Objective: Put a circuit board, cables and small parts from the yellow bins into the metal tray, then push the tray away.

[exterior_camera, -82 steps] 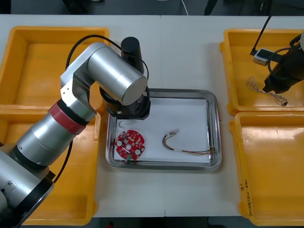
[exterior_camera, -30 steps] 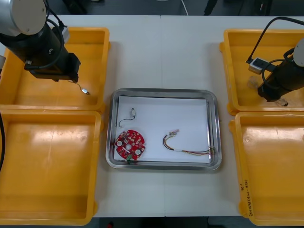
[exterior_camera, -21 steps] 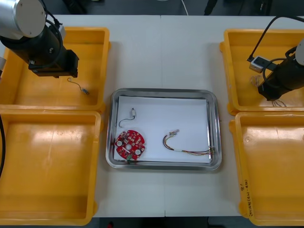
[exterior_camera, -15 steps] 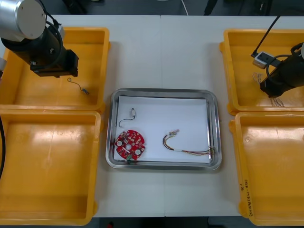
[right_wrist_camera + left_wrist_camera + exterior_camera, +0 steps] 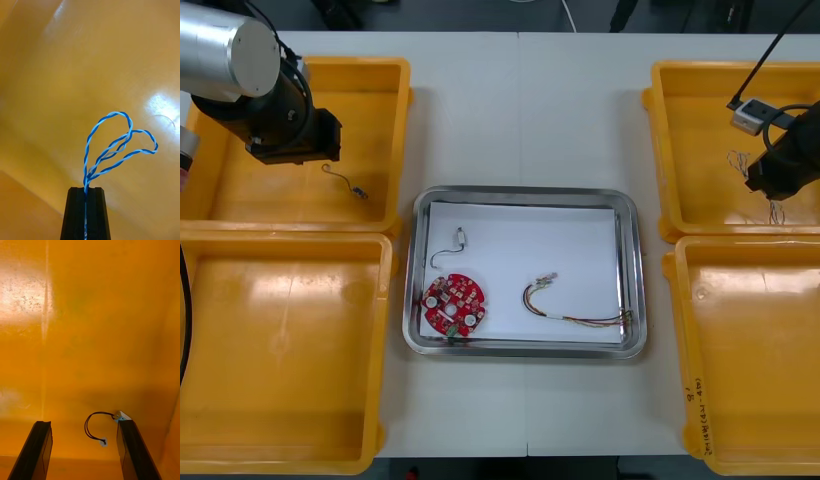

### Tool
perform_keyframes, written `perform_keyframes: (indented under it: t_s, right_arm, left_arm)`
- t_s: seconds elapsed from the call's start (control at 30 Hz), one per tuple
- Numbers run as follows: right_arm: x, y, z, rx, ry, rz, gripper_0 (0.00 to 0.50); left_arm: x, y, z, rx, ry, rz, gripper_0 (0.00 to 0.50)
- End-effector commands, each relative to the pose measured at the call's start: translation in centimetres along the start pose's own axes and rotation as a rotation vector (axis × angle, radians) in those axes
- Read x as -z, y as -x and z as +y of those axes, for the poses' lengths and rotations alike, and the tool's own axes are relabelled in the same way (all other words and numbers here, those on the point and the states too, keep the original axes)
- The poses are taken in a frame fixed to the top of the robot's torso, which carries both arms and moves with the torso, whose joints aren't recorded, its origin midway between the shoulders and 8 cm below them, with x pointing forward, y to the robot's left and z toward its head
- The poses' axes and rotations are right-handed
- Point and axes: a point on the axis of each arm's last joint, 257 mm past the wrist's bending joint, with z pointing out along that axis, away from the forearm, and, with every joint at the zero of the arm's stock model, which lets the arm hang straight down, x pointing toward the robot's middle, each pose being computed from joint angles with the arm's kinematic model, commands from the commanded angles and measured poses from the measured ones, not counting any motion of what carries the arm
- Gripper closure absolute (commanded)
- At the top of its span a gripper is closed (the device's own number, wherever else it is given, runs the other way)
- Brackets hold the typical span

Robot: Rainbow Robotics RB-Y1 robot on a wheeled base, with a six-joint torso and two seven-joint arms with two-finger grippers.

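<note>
My right gripper (image 5: 85, 189) is shut on a twisted blue and white cable (image 5: 116, 144), whose loops hang free past the fingertips above the orange bin floor. In the front view the right gripper (image 5: 772, 180) is over the far right yellow bin (image 5: 695, 120), with thin cable strands (image 5: 777, 211) dangling below it. My left gripper (image 5: 83, 423) stands open over the far left bin (image 5: 240, 195), with a small black cable (image 5: 93, 425) lying between its fingers on the bin floor. The metal tray (image 5: 632, 205) holds a round red circuit board (image 5: 454, 305), a black cable (image 5: 448, 248) and a red and yellow cable (image 5: 572, 308).
Two more yellow bins, near left (image 5: 280, 350) and near right (image 5: 750, 350), flank the tray. The left arm's wrist (image 5: 280, 120) sits above the black cable (image 5: 345, 181) in the far left bin. Bare table lies beyond the tray.
The right gripper closed on the blue and white cable and lifted it, drifting right in the far right bin. The left arm moved from over the metal tray to over its bin.
</note>
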Motion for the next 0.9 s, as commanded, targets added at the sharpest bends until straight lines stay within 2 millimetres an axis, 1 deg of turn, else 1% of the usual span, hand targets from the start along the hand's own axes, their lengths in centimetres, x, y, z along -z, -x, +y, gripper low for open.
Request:
perform_keyframes:
  t_s: [0.03, 0.33, 0.47, 0.63, 0.67, 0.73, 0.77, 0.8, 0.83, 0.87, 0.9]
  right_arm:
    - [3.4, 2.8, -0.5, 0.036, -0.027, -0.049, 0.5]
    - [6.7, 2.4, 0.2, 0.013, 0.0, -0.026, 0.5]
    - [8.7, 2.3, 1.2, -0.022, 0.0, 0.008, 0.5]
    - [10.4, 2.3, 2.2, -0.042, -0.005, 0.038, 0.5]
    - [11.1, 2.2, 2.6, -0.05, -0.008, 0.049, 0.5]
    - [11.7, 2.4, 3.0, -0.055, -0.013, 0.055, 0.5]
    - [11.9, 2.5, 3.0, -0.057, -0.018, 0.05, 0.5]
    - [12.2, 3.0, 3.1, -0.054, -0.03, 0.039, 0.5]
    - [12.5, 3.3, 3.2, -0.056, -0.035, 0.03, 0.5]
    - [12.6, 3.5, 3.3, -0.056, -0.037, 0.025, 0.5]
    - [12.9, 3.9, 3.4, -0.055, -0.042, 0.015, 0.5]
  left_arm:
    - [1.0, 2.2, -1.6, -0.124, -0.003, -0.049, 0.0]
    - [0.2, 1.4, -2.4, -0.153, -0.001, -0.029, 0.0]
    - [-0.2, 0.7, -2.7, -0.165, 0.0, -0.015, 0.0]
    - [-0.5, 0.3, -2.7, -0.17, 0.0, -0.005, 0.0]
    - [-0.7, -0.1, -2.7, -0.171, -0.003, 0.003, 0.0]
    - [-1.0, -0.4, -2.7, -0.171, -0.005, 0.008, 0.002]
    - [-1.0, -0.4, -2.6, -0.171, -0.004, 0.008, 0.037]
    - [-1.1, -0.5, -2.6, -0.17, -0.007, 0.01, 0.165]
    - [-1.0, -0.4, -2.7, -0.172, -0.008, 0.009, 0.375]
    - [-1.0, -0.4, -2.7, -0.173, -0.009, 0.008, 0.486]
    - [-1.0, -0.5, -2.7, -0.174, -0.008, 0.01, 0.5]
